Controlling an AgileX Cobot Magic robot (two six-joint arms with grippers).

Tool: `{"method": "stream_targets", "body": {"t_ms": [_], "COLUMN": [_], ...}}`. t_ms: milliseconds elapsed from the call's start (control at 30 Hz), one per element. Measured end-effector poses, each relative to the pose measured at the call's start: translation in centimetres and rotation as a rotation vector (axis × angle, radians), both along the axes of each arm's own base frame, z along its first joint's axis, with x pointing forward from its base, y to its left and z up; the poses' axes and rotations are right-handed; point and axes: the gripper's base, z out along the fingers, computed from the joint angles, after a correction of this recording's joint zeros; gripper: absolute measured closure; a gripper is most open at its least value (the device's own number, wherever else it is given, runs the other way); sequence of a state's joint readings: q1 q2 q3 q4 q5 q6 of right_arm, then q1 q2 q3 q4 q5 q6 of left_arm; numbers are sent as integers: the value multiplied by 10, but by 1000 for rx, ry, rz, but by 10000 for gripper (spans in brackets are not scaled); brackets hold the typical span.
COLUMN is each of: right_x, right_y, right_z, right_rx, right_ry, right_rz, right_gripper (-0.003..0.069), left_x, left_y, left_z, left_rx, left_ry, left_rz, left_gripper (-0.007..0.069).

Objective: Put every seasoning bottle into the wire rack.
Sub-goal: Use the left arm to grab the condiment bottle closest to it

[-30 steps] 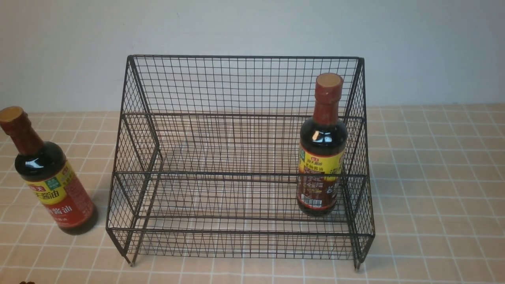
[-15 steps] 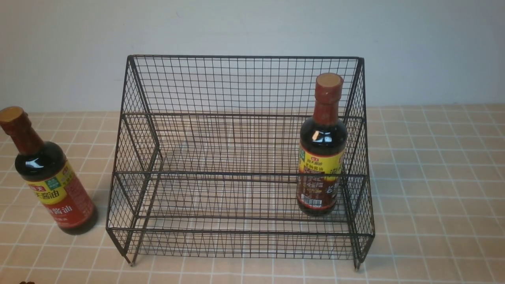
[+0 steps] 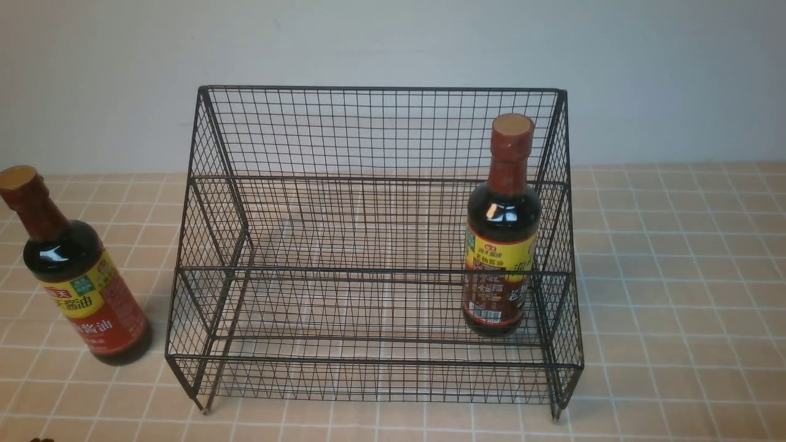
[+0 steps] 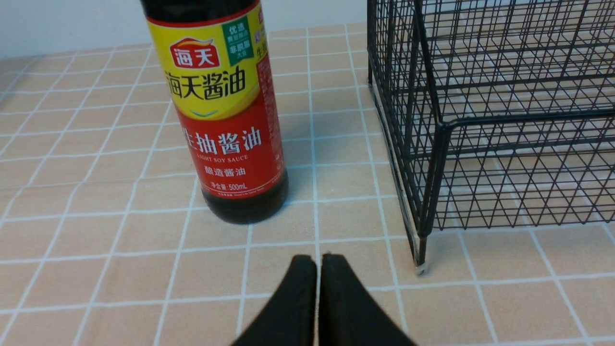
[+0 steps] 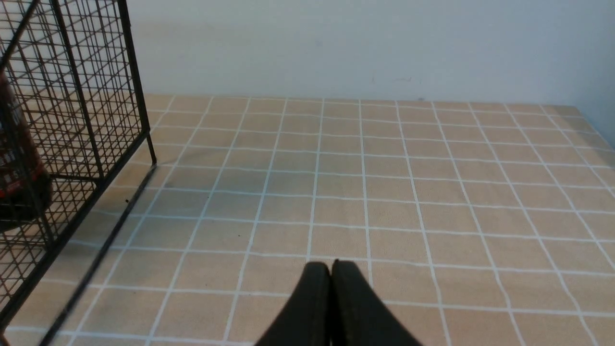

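I saw nothing move. The brown-label soy sauce bottle stood in the wire rack, the red-label soy sauce bottle outside on the surface. Left end effector and right end effector were pinched shut, empty.

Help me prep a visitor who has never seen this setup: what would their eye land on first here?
The large black wire rack dominates the middle of the tiled table. A brown-labelled bottle stands upright inside its front tier at the right end, and a red-labelled bottle stands outside on the table, to the rack's left.
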State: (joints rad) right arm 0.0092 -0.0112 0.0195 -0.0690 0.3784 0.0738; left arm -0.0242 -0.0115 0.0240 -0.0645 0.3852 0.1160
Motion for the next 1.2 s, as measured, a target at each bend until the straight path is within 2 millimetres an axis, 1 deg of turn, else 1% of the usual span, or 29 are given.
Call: {"method": "stream_targets", "body": {"t_ms": [667, 733, 800, 833, 867, 900, 967, 1000, 1133, 1200], "right_x": [0, 0, 0, 0, 0, 0, 0, 0, 0, 0], "right_y": [0, 0, 0, 0, 0, 0, 0, 0, 0, 0], "right_z": [0, 0, 0, 0, 0, 0, 0, 0, 0, 0], "right_rx": [0, 0, 0, 0, 0, 0, 0, 0, 0, -1], "right_ry": [0, 0, 0, 0, 0, 0, 0, 0, 0, 0], "right_rz": [0, 0, 0, 0, 0, 0, 0, 0, 0, 0], "right_gripper": [672, 672, 672, 672, 672, 672, 672, 672, 672, 672], "left_x": [0, 0, 1, 2, 3, 4, 5, 4, 0, -4], "left_y": [0, 0, 0, -1, -1, -1, 0, 2, 10, 13], "left_z": [0, 1, 3, 8, 9, 19, 26, 33, 56, 64], "left_rx": [7, 13, -18, -80, -101, -203, -263, -318, -370, -375], "left_ry": [-2, -9, -44, -95, -114, -214, -285, -365, -637, -733], "left_rz": [0, 0, 5, 13, 16, 34, 46, 62, 107, 123], "left_gripper": [631, 631, 631, 631, 631, 631, 631, 631, 631, 631]}}
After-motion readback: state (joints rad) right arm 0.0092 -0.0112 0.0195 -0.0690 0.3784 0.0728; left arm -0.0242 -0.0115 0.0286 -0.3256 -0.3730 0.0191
